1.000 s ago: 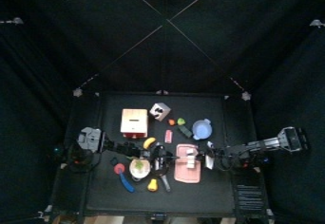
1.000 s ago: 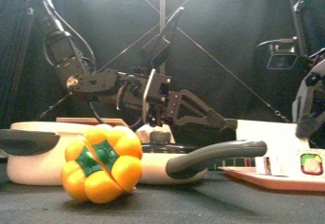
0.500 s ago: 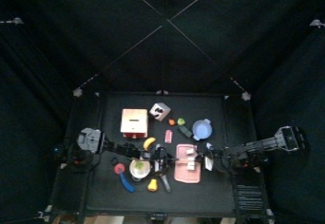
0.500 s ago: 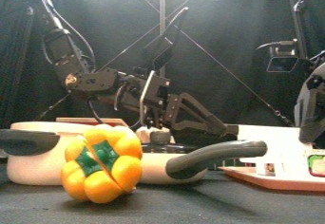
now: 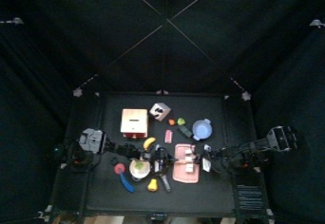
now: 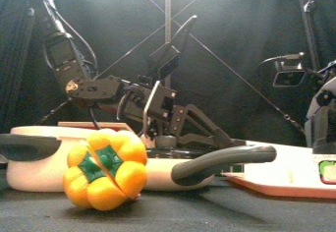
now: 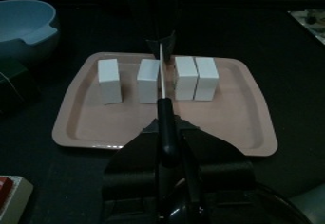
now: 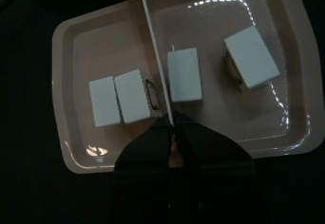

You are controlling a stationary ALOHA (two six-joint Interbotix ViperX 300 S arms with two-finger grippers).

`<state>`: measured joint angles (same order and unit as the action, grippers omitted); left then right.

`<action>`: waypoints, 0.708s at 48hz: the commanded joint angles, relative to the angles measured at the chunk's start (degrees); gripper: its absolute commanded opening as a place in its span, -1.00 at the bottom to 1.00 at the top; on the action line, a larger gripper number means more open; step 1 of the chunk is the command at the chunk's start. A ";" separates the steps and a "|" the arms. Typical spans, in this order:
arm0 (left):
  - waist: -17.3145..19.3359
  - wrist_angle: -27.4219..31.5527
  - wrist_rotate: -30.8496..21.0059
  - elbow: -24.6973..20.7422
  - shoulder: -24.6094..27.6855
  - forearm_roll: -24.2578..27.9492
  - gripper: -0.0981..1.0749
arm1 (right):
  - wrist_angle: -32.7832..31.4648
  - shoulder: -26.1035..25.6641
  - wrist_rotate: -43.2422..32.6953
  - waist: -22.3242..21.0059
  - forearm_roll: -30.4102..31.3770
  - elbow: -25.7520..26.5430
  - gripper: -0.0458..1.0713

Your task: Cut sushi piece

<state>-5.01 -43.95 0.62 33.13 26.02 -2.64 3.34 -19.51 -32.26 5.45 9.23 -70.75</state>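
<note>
Since a second earlier, the right arm (image 5: 260,144) had drawn slightly toward the pink tray (image 8: 76,47). Its fingers clamped a knife (image 8: 143,38) over the sushi pieces (image 8: 183,74); the left fingers gripped the same knife's handle, poised for slicing.

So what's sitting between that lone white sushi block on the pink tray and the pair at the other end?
One more white block, with a thin pale blade standing right beside it. The left wrist view shows this on the pink tray.
</note>
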 commanded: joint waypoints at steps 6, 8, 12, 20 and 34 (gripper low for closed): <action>-0.88 -0.18 0.09 -0.53 -1.76 0.18 -0.10 | 0.18 -0.62 -0.09 0.97 -0.18 1.23 -0.15; -1.23 -0.18 0.09 -0.44 -2.02 0.18 -0.10 | -0.09 -0.79 -0.09 1.58 -0.18 1.58 -0.15; -1.76 0.26 0.18 -0.35 -2.46 0.18 -0.10 | -0.70 -0.97 -0.09 2.46 -0.18 2.20 -0.15; -2.02 2.11 0.18 -0.44 -2.99 0.18 -0.10 | -2.37 -0.97 0.00 2.90 0.09 3.34 -0.15; -1.93 2.29 0.44 -0.70 -3.87 0.26 -0.10 | -3.96 -3.34 0.09 2.90 1.58 3.96 -0.15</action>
<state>-6.77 -41.57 0.79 33.31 24.43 -2.55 -0.79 -20.39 -32.17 8.44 10.55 -68.20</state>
